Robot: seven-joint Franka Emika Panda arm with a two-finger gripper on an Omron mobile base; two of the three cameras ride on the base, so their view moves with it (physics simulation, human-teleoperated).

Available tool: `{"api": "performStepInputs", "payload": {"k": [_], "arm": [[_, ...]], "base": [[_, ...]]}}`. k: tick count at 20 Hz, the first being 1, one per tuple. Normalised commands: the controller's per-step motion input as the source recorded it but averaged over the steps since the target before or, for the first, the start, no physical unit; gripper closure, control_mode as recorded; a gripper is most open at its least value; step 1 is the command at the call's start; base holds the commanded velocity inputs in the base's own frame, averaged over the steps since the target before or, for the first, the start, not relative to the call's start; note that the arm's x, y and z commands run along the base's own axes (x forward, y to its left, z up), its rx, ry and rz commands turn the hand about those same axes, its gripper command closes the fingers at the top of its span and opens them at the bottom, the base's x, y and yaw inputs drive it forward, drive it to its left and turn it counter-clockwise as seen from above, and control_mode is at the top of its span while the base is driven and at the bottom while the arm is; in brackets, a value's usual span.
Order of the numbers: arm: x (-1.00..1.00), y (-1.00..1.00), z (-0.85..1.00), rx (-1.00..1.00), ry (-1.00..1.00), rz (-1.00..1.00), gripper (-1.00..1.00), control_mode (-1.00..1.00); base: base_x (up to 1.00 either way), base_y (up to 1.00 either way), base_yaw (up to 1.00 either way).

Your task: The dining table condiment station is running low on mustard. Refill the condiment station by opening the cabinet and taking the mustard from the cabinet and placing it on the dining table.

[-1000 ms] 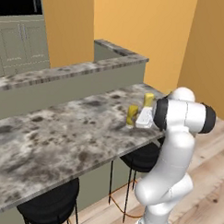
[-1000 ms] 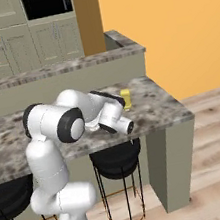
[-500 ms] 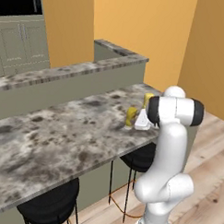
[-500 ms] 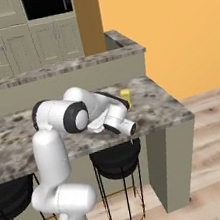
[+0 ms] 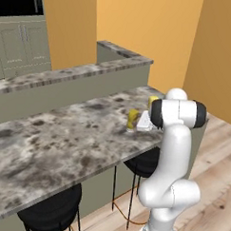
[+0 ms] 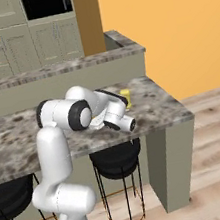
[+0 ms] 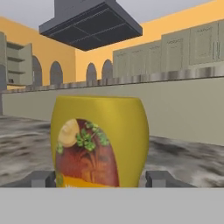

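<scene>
Stone-topped table [image 5: 64, 143] with the mustard [image 5: 132, 119] standing upright near its right end.
White arm reaches low over the table edge; its hand [image 7: 99, 179] is spread wide, one finger [image 7: 40, 178] either side of the bottle, apparently not pinching it. Black stools [image 6: 115, 159] stand under the table; beige cabinets [image 7: 192, 46] line the far wall.

Both base cameras looked forward and down from behind the arm, left and right, sharing the tabletop [image 5: 64, 143] and the mustard [image 5: 132, 119]. The hand camera sat low, level with the stone, very close to that bottle.
</scene>
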Motion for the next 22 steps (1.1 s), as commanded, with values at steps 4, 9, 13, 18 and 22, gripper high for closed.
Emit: {"api": "performStepInputs", "payload": {"k": [4, 9, 13, 18, 22], "arm": [[0.04, 0.08, -0.31, -0.06, -0.08, 0.00, 1.00, -1.00], [-0.11, 0.03, -0.21, -0.01, -0.12, 0.00, -1.00, -1.00], [-0.01, 0.01, -0.03, 0.00, -0.07, 0.00, -1.00, -1.00], [0.00, 0.00, 0.00, 0.00, -0.01, 0.00, -1.00, -1.00], [0.00, 0.00, 0.01, 0.00, 0.00, 0.00, -1.00, -1.00]], "base": [[0.00, 0.00, 0.00], [0.00, 0.00, 0.00], [0.00, 0.00, 0.00], [0.00, 0.00, 0.00], [0.00, 0.00, 0.00]]}}
